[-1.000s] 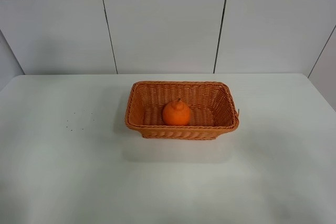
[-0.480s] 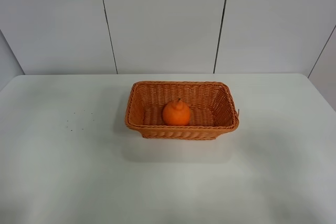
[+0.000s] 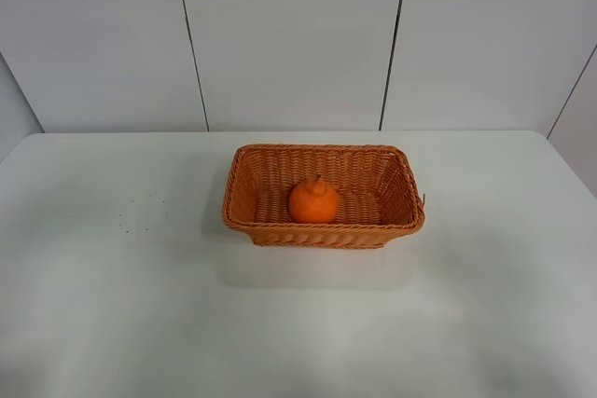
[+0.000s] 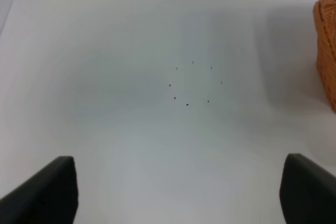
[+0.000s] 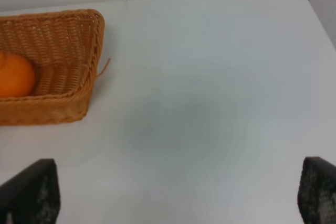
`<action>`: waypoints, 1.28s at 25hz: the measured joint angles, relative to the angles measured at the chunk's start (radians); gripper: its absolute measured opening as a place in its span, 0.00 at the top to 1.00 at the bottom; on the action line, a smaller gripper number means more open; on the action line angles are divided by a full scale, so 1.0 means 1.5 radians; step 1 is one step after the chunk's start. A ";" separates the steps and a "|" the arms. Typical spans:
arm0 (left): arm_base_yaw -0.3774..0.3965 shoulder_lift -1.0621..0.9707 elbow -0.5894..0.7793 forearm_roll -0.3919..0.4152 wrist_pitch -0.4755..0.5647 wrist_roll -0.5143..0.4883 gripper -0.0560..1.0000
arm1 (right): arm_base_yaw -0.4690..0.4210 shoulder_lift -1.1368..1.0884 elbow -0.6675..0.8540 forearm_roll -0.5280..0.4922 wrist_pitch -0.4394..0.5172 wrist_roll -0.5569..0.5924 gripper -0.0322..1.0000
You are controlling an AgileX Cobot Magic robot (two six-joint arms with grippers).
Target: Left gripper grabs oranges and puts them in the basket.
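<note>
Orange (image 3: 313, 201) resting inside the basket (image 3: 322, 154), just 9 o'clock of its centre, knobbed top up. Basket on the white table (image 3: 112, 305), slightly 12 o'clock of the table's middle. Cluster of dark specks (image 3: 140, 214) at 9 o'clock from the basket. Left gripper (image 4: 178, 192) high up and well short of those specks, jaws wide, holding nothing. Right gripper (image 5: 178, 195) at 3 o'clock of the basket, jaws spread wide too, empty.
</note>
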 joint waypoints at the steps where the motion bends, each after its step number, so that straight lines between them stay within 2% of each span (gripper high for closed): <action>1: 0.000 -0.024 0.010 0.000 0.000 0.000 0.11 | 0.000 0.000 0.000 0.000 0.000 0.000 0.30; 7: 0.000 -0.132 0.029 -0.016 0.020 0.002 0.11 | 0.000 0.000 0.000 0.000 0.000 0.000 0.30; 12: 0.000 -0.172 0.034 -0.018 0.070 0.002 0.11 | 0.000 0.000 0.000 0.000 0.000 0.000 0.30; 17: 0.000 -0.199 0.075 -0.018 0.135 0.003 0.11 | 0.000 0.000 0.000 0.000 0.000 0.000 0.30; 32: 0.000 -0.203 0.110 0.016 0.167 -0.020 0.12 | 0.000 0.000 0.000 0.000 0.000 0.000 0.30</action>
